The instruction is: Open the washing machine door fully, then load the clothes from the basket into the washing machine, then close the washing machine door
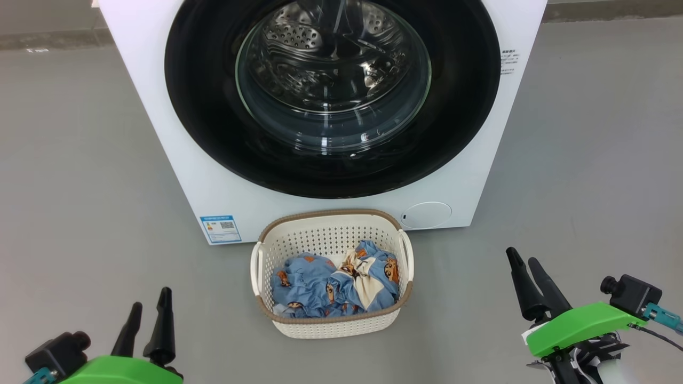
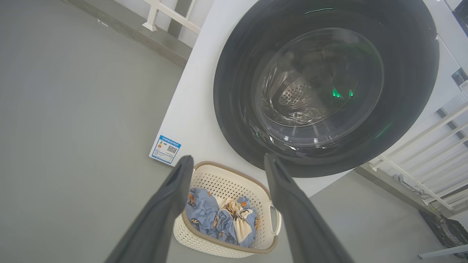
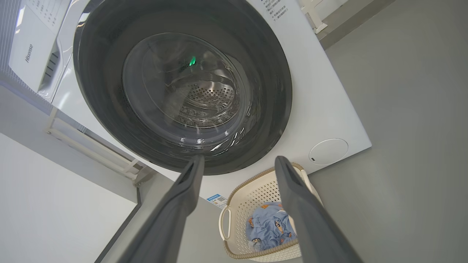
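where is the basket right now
Head view: the basket sits on the floor at centre, close in front of the washing machine, below its closed door.

Grey floor [image 1: 80, 160] running matte thru all views. White rail frame [image 2: 420, 146] standing at far edge of left wrist view, dark case [image 2: 444, 230] lying below it. White appliance [image 3: 33, 47] w/ brand lettering sitting in upper corner, right wrist view.

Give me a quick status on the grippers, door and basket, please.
Both open, empty: left gripper and right gripper, low either side of basket. The door shut, clothes in basket. That basket sits close under door, may crowd its swing.
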Tool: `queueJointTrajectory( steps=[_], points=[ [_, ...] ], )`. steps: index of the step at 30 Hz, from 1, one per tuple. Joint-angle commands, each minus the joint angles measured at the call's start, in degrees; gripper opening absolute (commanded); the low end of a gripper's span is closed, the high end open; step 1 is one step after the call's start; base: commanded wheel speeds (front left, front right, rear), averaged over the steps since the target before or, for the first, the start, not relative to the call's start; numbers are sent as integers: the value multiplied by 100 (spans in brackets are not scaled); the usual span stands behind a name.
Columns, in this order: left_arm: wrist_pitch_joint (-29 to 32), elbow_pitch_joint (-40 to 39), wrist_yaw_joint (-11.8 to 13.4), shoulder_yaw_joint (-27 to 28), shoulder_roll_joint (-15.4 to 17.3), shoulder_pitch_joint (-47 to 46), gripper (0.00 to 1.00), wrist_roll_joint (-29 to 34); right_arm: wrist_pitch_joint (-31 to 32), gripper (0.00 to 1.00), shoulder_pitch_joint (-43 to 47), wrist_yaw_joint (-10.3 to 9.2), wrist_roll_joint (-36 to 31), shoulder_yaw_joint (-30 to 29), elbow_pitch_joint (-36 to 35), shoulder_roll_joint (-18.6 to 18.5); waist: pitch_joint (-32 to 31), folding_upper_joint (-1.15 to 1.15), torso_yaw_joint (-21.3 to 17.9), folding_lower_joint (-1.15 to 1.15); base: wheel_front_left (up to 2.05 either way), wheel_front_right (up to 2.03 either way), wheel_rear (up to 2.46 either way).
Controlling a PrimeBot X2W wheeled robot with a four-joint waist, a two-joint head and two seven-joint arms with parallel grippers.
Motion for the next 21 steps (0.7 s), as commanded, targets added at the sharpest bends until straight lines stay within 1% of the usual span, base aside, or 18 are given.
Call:
queueJointTrajectory(
  steps=[1,21],
  points=[
    [-74,-188,-10,104,143,-250,100,166,-68,100,-336,6,-143,99,-131,-65,5,0,-1,0,0,0,0],
    [-411,-274,122,63,289,-264,100,1860,-113,100,-546,8,-1710,152,-100,-56,96,0,-29,0,0,0,0]
  ],
)
